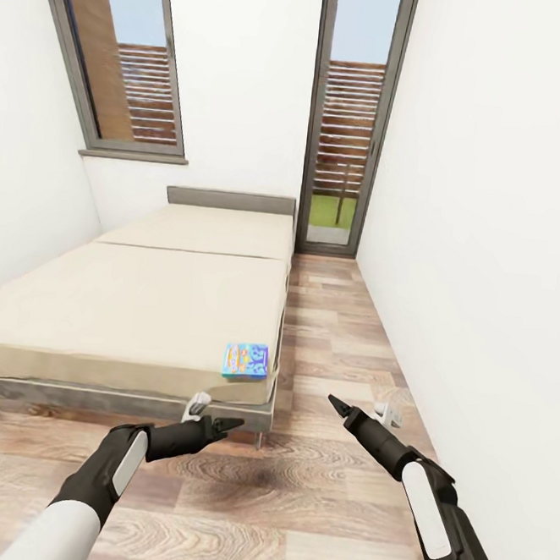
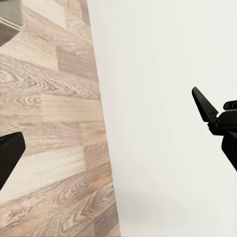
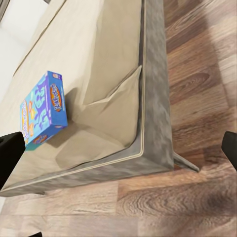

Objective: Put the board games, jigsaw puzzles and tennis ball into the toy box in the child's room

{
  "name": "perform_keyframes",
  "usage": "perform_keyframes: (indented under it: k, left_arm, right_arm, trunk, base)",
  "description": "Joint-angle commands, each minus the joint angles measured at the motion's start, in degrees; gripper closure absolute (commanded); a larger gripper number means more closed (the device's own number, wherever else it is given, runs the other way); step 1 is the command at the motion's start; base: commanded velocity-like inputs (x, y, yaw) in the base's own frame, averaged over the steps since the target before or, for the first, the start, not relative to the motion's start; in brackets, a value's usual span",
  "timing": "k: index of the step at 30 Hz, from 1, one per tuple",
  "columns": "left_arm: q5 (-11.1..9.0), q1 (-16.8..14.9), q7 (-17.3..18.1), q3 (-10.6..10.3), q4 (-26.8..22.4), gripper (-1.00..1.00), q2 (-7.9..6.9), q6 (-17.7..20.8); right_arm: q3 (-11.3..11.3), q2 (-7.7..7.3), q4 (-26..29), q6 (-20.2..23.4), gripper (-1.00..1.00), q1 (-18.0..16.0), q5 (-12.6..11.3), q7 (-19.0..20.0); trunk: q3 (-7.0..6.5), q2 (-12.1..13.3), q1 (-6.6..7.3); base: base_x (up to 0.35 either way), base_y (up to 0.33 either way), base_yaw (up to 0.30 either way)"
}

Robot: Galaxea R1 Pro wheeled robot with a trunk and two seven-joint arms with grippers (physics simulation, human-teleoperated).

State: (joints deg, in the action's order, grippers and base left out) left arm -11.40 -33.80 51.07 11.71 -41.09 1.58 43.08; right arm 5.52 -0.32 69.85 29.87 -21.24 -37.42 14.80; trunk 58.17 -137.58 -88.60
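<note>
Windows (image 1: 129, 63) in head view; right wrist shows board game (image 3: 43, 111) close.

Matt cream cloth bed (image 1: 142, 302), glossy printed card board game (image 1: 247, 360), grained wood-plank floor (image 1: 294, 502)

Scene is brightly, evenly lit; daylight is seen thru the far window (image 1: 129, 63) and glass door (image 1: 349, 125). White walls (image 1: 490, 205) are near blown out, w/ no texture. A soft dark shadow is cast on the floor (image 1: 296, 485) betw. the arms. Head view is stretched wide at the edges. Renders are slightly soft; wood grain is smeared.
</note>
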Motion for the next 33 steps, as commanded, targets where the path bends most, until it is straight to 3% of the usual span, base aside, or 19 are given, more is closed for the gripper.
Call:
perform_keyframes:
  k: [1,7,13,16,24,28,29,33]
  left_arm:
    - [0.0,0.0,0.1,0.2,0.0,-1.0,0.05,0.2]
    - [-0.1,0.0,0.0,1.0,0.2,-1.0,0.0,-0.6]
    - [-0.1,0.0,-0.1,4.1,0.2,-1.0,0.08,-1.3]
    - [0.0,0.0,-0.1,5.9,0.2,-1.0,0.15,-2.7]
    - [-0.2,0.0,0.0,8.3,0.2,-1.0,-0.06,-6.1]
    - [-0.3,0.0,0.4,11.9,0.2,-1.0,-0.2,-6.5]
    - [-0.3,0.0,0.3,13.7,0.2,-1.0,-0.22,-6.6]
    - [-0.3,-0.1,0.1,17.4,0.1,-1.0,-0.13,-6.6]
  right_arm:
    - [0.1,0.03,0.0,0.4,-1.0,0.0,-0.2,0.1]
    - [0.1,0.01,0.0,0.3,-1.0,0.0,-0.2,0.1]
    - [0.1,-0.08,0.0,0.4,-1.0,0.0,-0.2,0.1]
    - [0.1,-0.05,0.0,0.4,-1.0,0.0,-0.2,0.1]
    - [0.0,-0.02,0.0,0.4,-1.0,0.0,-0.2,0.1]
    - [0.1,-0.09,0.1,0.4,-1.0,0.0,-0.2,0.1]
    - [0.0,-0.1,0.1,0.4,-1.0,0.0,-0.2,0.1]
    - [0.0,-0.11,0.1,0.4,-1.0,0.0,-0.2,0.1]
  trunk:
    - [0.24,-0.4,-0.21]
    - [1.31,-2.8,-1.53]
    - [2.39,-5.3,-2.85]
    - [2.39,-5.3,-2.85]
    - [2.39,-5.3,-2.85]
    - [2.39,-5.3,-2.85]
    - [2.57,-5.7,-3.07]
    - [3.45,-5.7,-3.18]
  base:
    - [0.0,0.0,0.0]
    - [0.0,0.0,0.0]
    - [0.0,0.0,0.0]
    - [0.0,0.0,0.0]
    - [0.0,0.0,0.0]
    - [0.0,0.0,0.0]
    - [0.0,0.0,0.0]
    - [0.0,0.0,0.0]
